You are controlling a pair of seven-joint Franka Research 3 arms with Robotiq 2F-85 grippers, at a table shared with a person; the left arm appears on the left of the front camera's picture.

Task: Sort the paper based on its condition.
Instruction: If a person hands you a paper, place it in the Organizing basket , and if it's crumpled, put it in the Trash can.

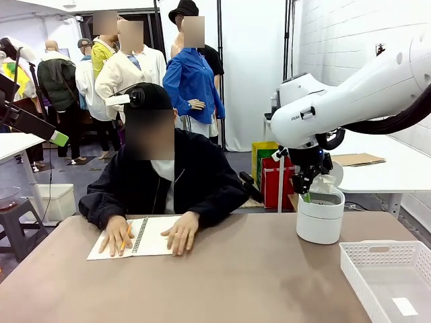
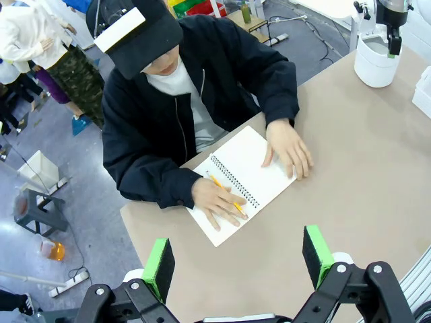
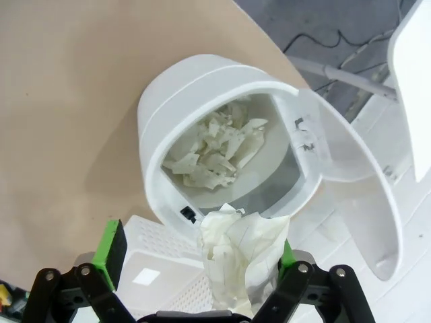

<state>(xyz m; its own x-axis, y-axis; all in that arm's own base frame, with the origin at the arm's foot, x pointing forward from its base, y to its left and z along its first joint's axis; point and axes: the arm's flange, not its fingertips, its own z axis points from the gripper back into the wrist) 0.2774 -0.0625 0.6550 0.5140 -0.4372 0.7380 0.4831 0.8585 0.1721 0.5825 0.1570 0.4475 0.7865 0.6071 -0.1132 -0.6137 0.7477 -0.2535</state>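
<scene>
Right claw [image 3: 199,250] above open bin [image 3: 149,128]
Jaws spread wide, paper wad [image 3: 242,256] leaning on its 3 o'clock side; left claw [image 2: 239,259] open and empty.

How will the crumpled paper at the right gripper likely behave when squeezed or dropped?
The crumpled paper looks soft and creased, so it probably squashes easily. It seems light: touching one side of the open right gripper, it might cling instead of dropping into the bin.

Left pincer [image 2: 237,262], right pincer [image 3: 199,250]: jaws apart
</scene>
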